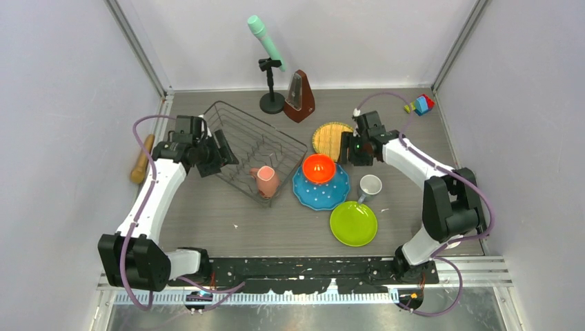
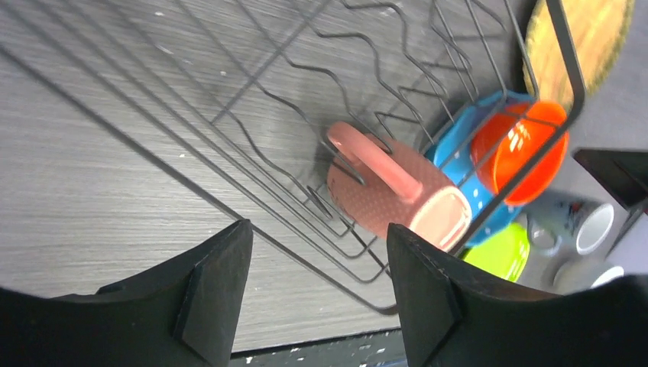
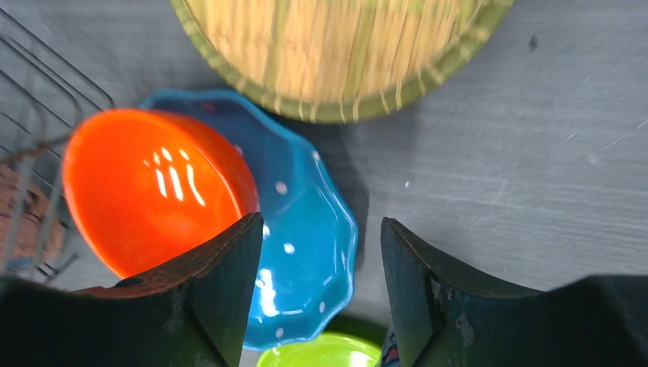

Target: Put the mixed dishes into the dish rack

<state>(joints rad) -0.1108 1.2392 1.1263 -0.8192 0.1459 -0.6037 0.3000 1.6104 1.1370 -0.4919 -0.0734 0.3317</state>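
The dish rack point(image 1: 276, 130), a dark wire basket, sits left of centre, and a pinkish-tan mug point(image 1: 265, 181) point(image 2: 397, 195) stands on end in the near corner. My left gripper point(image 1: 224, 155) point(image 2: 317, 229) hovers open over the rack's left edge with nothing between its fingers. The orange bowl point(image 1: 319, 167) point(image 3: 145, 191) rests on the blue white-dotted plate point(image 1: 321, 196) point(image 3: 313, 229). My right gripper point(image 1: 345, 148) point(image 3: 321, 222) is open and empty above that plate's right rim. Behind it lies the yellow woven plate point(image 1: 328, 138) point(image 3: 336, 46). The lime-green plate point(image 1: 353, 223) and a small grey mug point(image 1: 370, 186) sit nearer.
A black stand with a mint microphone point(image 1: 271, 103) and a brown metronome point(image 1: 300, 96) stand at the back. A wooden stick point(image 1: 141, 160) lies by the left wall. A small coloured toy point(image 1: 421, 105) sits at the back right.
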